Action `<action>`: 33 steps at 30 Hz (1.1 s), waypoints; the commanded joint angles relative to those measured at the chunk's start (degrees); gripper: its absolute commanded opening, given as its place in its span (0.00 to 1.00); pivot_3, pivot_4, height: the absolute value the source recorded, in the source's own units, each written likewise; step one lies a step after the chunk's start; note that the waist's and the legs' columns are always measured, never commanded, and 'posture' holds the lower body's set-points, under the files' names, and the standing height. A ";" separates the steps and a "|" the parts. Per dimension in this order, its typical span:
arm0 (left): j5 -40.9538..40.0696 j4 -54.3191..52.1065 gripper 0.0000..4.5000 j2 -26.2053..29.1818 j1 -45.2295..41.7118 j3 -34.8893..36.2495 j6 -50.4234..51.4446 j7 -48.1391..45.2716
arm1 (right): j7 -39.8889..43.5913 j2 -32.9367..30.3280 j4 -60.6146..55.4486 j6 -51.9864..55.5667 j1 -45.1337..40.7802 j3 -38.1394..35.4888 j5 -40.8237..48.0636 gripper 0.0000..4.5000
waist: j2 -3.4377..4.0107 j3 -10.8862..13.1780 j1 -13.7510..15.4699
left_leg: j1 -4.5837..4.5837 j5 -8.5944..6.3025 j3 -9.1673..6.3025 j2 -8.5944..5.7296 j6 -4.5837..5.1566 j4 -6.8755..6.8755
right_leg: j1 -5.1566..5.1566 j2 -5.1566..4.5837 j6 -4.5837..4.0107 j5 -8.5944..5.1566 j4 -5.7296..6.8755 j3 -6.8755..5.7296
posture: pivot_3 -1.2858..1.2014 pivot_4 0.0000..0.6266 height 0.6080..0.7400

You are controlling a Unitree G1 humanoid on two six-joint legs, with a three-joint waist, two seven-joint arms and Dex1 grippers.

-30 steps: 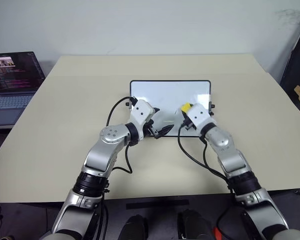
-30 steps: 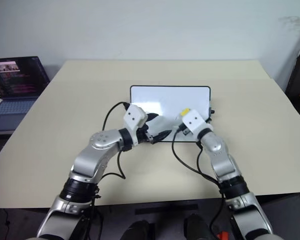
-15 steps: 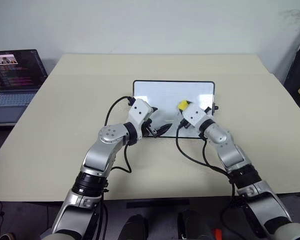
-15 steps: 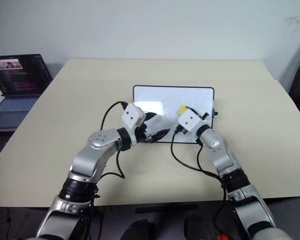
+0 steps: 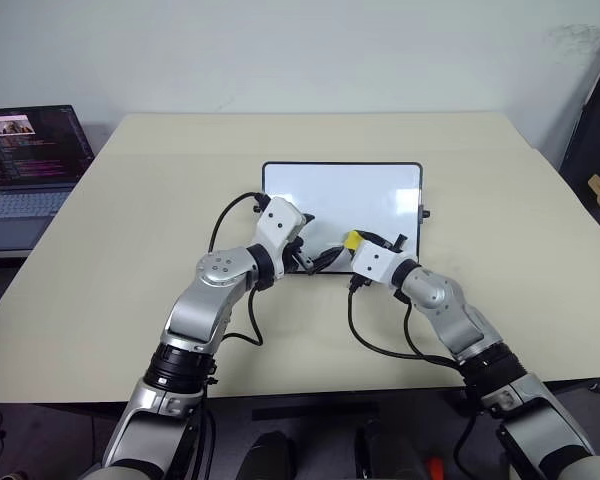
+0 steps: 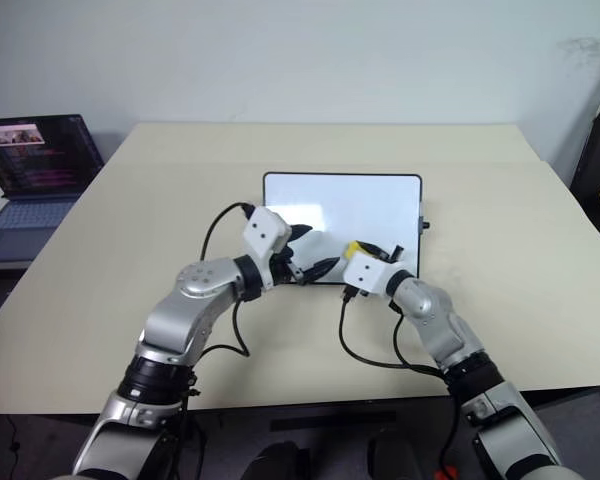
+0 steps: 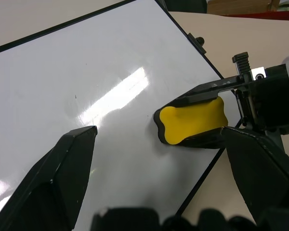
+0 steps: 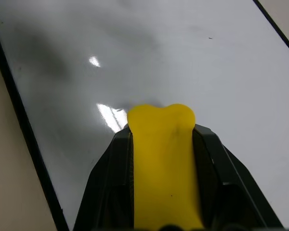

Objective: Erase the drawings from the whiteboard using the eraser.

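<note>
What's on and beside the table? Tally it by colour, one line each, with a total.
White: 1, the whiteboard.
Yellow: 1, the eraser, clamped in the right gripper.
Dark: 1, the laptop beside the table.
Total: 3.

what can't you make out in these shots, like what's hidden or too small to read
- Near edge of the whiteboard: in the eye views, both arms cover it.
- Whether the eraser presses on the board: its contact face is hidden; in the right wrist view the right hand covers most of it.
- Drawings: only a tiny speck shows in the wrist views; too small to say whether marks remain.
- Laptop: cut by the left edge; screen text too small.
</note>
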 commanded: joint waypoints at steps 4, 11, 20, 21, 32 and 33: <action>-0.60 -1.38 1.00 -0.25 -0.77 0.59 -0.32 -0.04 | -5.92 1.85 -0.11 4.52 -3.80 -7.58 1.85 0.28 | 0.01 0.03 0.26 | -0.24 0.00 -0.06 -0.06 -0.01 0.00 | -0.17 0.00 -0.01 0.01 -0.02 -0.04 | 0.52 0.24 1.00; -0.73 -1.34 1.00 -0.40 -0.95 0.64 -0.28 -0.06 | -4.47 2.60 -1.94 4.87 -2.02 -6.74 2.20 0.28 | 0.01 0.03 0.25 | -0.49 0.04 -0.01 -0.06 -0.24 -0.11 | -0.50 -0.10 0.00 -0.01 -0.08 0.00 | 0.52 0.24 1.00; -2.43 -1.15 1.00 -0.98 -1.61 0.04 -0.36 -2.54 | 1.83 1.83 -19.76 12.40 5.16 -13.97 12.07 0.28 | 0.02 0.03 0.31 | -1.15 0.06 -0.06 -0.04 -0.28 -0.02 | -1.14 -0.10 -0.01 -0.01 -0.01 -0.03 | 0.52 0.24 1.00; -2.59 -1.00 1.00 -0.92 -1.86 -0.38 -0.68 -3.56 | 2.44 1.03 -22.72 14.40 7.00 -15.96 13.28 0.28 | 0.02 0.03 0.35 | -1.30 0.07 -0.05 -0.05 -0.30 -0.01 | -1.27 -0.10 0.00 -0.01 -0.01 -0.04 | 0.52 0.24 1.00; -3.95 3.57 1.00 -2.26 -7.46 -7.32 -5.07 -18.13 | 1.29 -1.28 -36.97 34.53 22.91 -33.56 22.23 0.28 | 0.03 0.03 1.52 | -1.34 0.01 0.00 -0.14 -0.18 -0.01 | -1.27 -0.05 0.04 -0.04 -0.04 -0.06 | 0.52 0.24 1.00; -3.86 4.10 1.00 -2.46 -7.92 -7.86 -5.53 -19.06 | 0.96 -1.05 -36.61 35.49 23.16 -34.10 22.78 0.28 | 0.03 0.03 1.47 | -1.31 -0.04 0.01 -0.14 -0.08 -0.01 | -1.25 -0.01 0.04 -0.04 -0.02 -0.06 | 0.52 0.24 1.00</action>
